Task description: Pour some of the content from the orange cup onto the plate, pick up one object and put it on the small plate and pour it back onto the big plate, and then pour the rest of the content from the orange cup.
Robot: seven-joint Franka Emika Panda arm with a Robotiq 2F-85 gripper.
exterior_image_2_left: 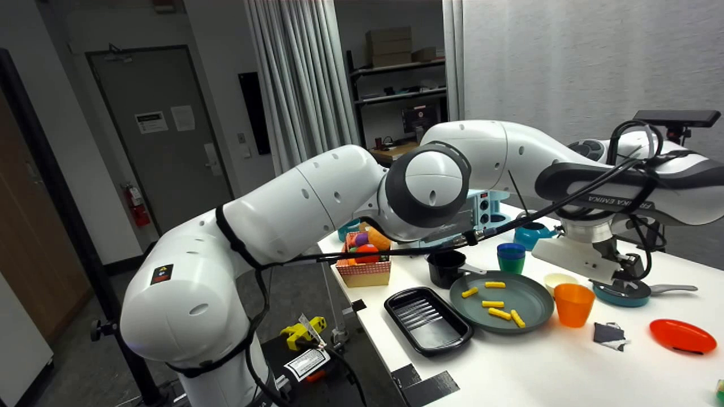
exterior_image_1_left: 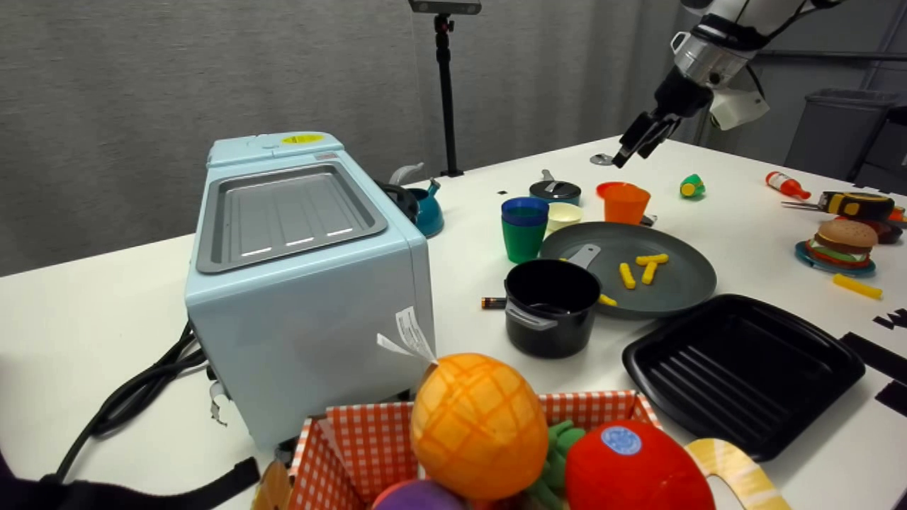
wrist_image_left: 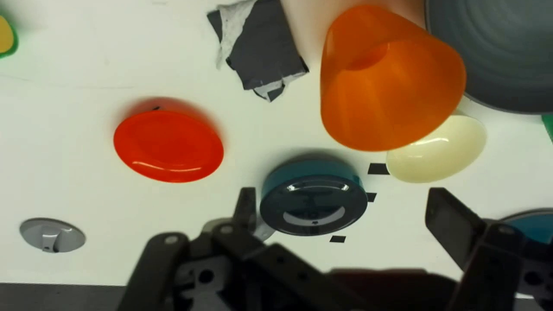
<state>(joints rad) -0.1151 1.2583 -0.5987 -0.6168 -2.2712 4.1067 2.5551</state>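
Five yellow sticks [exterior_image_2_left: 500, 313] are kinda scattered on the big plate [exterior_image_2_left: 531, 299]. In an exterior view, the orange cup [exterior_image_2_left: 574, 306] stands upright on the table [exterior_image_2_left: 565, 367] just right of it, can't tell if they touch. Small plate [exterior_image_2_left: 557, 278] sits just past the cup on the far side, partly hidden by it. Black tray [exterior_image_2_left: 432, 329] is left and nearer, black pot [exterior_image_2_left: 443, 275] left and farther. The gripper [wrist_image_left: 340, 205] hangs above the table, apart from the cup, fingers [wrist_image_left: 451, 224] spread wide.
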